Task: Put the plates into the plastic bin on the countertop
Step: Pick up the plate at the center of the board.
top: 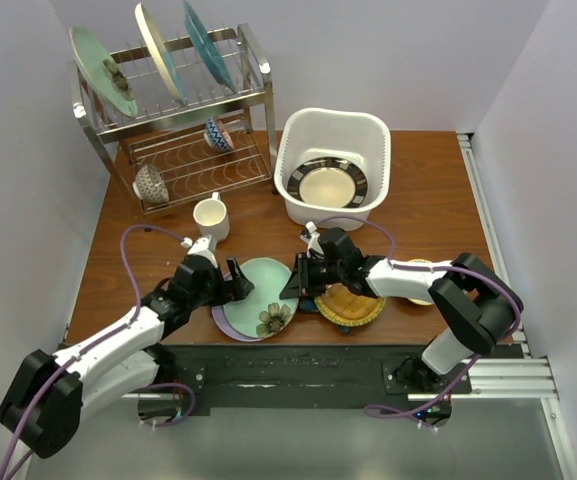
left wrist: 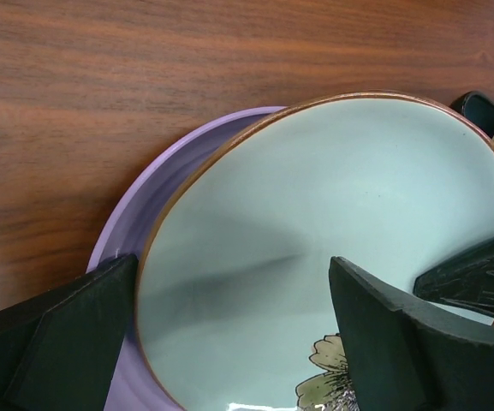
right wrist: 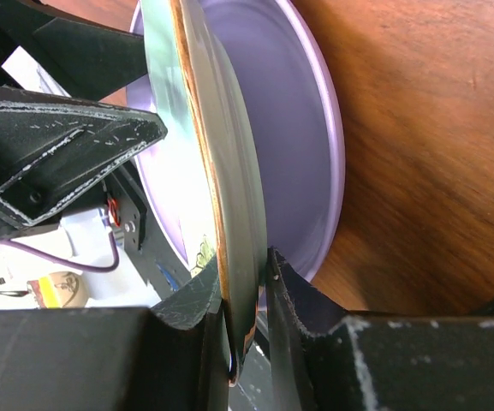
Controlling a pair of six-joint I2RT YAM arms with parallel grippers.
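A mint floral plate (top: pixel 263 290) lies tilted on a lavender plate (top: pixel 226 322) at the near table edge. My right gripper (top: pixel 293 283) is shut on the mint plate's right rim; in the right wrist view (right wrist: pixel 247 295) its fingers pinch the raised rim (right wrist: pixel 229 214), with the lavender plate (right wrist: pixel 302 128) behind. My left gripper (top: pixel 240 284) is open at the mint plate's left rim; in the left wrist view (left wrist: pixel 229 287) its fingers straddle the mint plate (left wrist: pixel 315 205) above the lavender plate (left wrist: pixel 161 197). The white plastic bin (top: pixel 298 135) holds a black-rimmed cream plate (top: pixel 333 183). An amber plate (top: pixel 351 306) lies under my right arm.
A steel wire dish rack (top: pixel 253 100) stands at the back left with three upright plates and two small bowls. A cream mug (top: pixel 210 215) stands in front of it. A yellow-toned dish (top: pixel 423 268) shows partly beneath my right forearm.
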